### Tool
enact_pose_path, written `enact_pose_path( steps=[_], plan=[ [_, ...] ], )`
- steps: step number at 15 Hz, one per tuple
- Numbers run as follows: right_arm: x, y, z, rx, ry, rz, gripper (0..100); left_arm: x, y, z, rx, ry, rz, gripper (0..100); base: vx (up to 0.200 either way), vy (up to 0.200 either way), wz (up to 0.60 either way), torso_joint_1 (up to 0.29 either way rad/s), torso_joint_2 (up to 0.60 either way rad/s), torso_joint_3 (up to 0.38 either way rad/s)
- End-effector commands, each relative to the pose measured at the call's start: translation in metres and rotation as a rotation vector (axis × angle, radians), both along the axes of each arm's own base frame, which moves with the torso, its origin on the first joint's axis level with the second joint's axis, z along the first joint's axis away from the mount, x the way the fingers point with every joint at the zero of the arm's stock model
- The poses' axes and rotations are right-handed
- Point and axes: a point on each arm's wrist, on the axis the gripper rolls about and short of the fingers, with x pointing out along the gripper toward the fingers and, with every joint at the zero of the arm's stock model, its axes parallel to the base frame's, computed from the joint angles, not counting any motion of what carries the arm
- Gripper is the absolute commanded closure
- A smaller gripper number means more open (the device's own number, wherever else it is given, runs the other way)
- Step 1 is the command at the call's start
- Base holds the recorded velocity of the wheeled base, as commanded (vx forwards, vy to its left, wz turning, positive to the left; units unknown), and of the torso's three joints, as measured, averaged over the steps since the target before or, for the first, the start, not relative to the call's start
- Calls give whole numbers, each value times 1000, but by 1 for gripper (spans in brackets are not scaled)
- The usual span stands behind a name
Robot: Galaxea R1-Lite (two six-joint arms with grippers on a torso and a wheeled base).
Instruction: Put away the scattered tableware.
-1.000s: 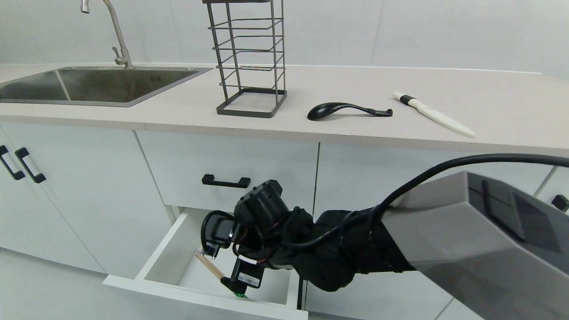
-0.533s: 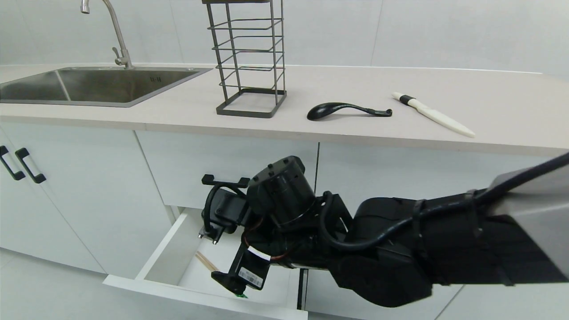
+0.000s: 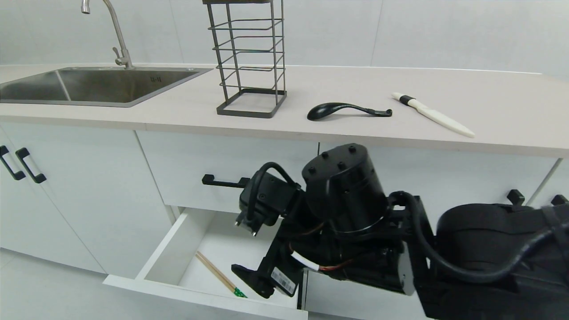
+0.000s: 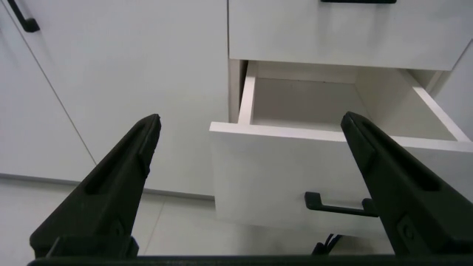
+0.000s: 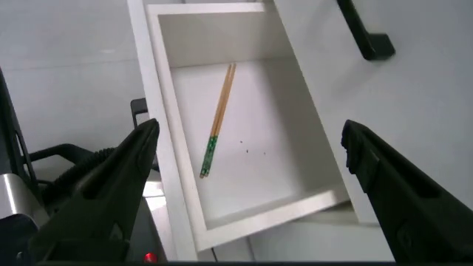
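A pair of wooden chopsticks [image 3: 217, 273] with green tips lies in the open white drawer [image 3: 160, 249] below the counter; they also appear as chopsticks [image 5: 219, 117] in the drawer [image 5: 166, 140] in the right wrist view. My right gripper [image 3: 251, 280] hangs open above the drawer's front right corner, holding nothing. On the counter lie a black spoon [image 3: 346, 110] and a white knife [image 3: 433, 114]. My left gripper [image 4: 251, 192] is open and empty, low in front of the drawer front [image 4: 295, 177].
A dark wire rack [image 3: 250, 58] stands on the counter left of the spoon. A steel sink [image 3: 89, 84] with a tap is at the far left. A shut drawer with a black handle [image 3: 226, 181] sits above the open one.
My right arm has lifted and drawn back to the right, away from the drawer. The chopsticks stay where they lay in the drawer.
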Motion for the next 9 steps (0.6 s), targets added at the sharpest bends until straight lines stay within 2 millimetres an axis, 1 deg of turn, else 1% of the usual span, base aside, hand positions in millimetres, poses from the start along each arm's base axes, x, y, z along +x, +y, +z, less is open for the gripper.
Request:
enact_pose_path(
  steps=[1,4,5,7,8,9],
  plan=[
    [-11,-22,17,33,-15,-47,0,0,0,0,0,0,0,0,0,0,0,0,0,0],
    [-23,-43,26,55,-19,-84,0,0,0,0,0,0,0,0,0,0,0,0,0,0],
    [-24,-48,26,48,-29,-109,0,0,0,0,0,1,0,0,0,0,0,0,0,0],
    [-22,-57,21,-1,-78,-245,0,0,0,0,0,0,0,0,0,0,0,0,0,0],
    [-21,-65,20,1,-81,-311,0,0,0,0,0,1,0,0,0,0,0,0,0,0],
    [-22,-69,18,18,-70,-333,0,0,0,0,0,0,0,0,0,0,0,0,0,0]
  ],
)
